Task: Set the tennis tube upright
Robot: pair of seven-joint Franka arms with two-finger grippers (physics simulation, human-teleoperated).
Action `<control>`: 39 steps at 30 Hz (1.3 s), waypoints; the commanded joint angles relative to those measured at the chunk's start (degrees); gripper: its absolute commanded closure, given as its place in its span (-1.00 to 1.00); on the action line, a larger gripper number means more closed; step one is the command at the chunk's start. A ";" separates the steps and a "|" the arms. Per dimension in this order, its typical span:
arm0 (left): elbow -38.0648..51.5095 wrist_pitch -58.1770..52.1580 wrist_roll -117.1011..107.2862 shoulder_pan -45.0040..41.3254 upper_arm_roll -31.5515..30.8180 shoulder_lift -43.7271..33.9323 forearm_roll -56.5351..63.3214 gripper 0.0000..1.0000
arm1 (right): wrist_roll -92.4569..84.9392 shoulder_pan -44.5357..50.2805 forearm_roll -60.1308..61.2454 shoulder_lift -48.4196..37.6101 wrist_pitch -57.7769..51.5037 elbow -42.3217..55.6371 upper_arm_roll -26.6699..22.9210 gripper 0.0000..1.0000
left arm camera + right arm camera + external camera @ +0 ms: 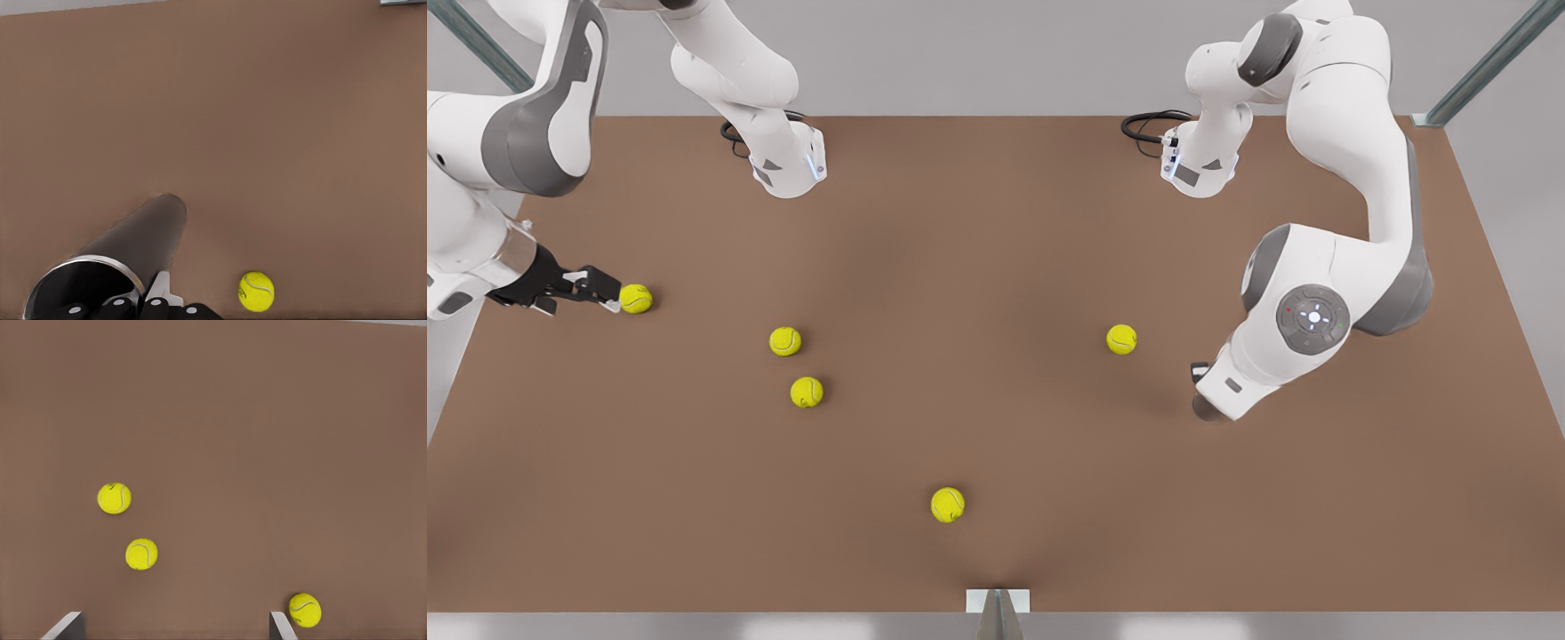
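The tennis tube (137, 243) is a dark grey cylinder with a lighter rim at its near, open end. It reaches away from my left gripper (159, 299) down to the brown table. That gripper looks shut on the tube's wall at the rim, with one pale finger (160, 287) outside it. In the front view, a small grey end of the tube (1208, 410) pokes out under the arm on the front view's right, which hides the rest. My right gripper (609, 294) is open, low at the front view's left and far from the tube, with a tennis ball (636, 299) just off its tips.
Loose tennis balls lie on the table (996, 267): two left of centre (785, 341) (807, 392), one near the front edge (947, 504), one close to the tube (1121, 339) (256, 291). Both arm bases stand at the back edge.
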 commanded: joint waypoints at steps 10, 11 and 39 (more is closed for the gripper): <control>-0.18 2.20 0.74 0.24 -0.05 2.04 -4.47 0.57 | 0.00 0.04 0.00 0.44 -0.18 -0.61 0.01 -1.00; -0.27 3.43 0.91 0.68 -0.05 2.57 -5.18 0.57 | 0.00 0.04 0.00 0.44 -0.18 -0.61 0.01 -1.00; 0.09 6.86 0.56 0.77 0.21 9.60 -5.09 0.57 | 0.79 0.65 0.00 2.11 7.82 1.58 0.18 -1.00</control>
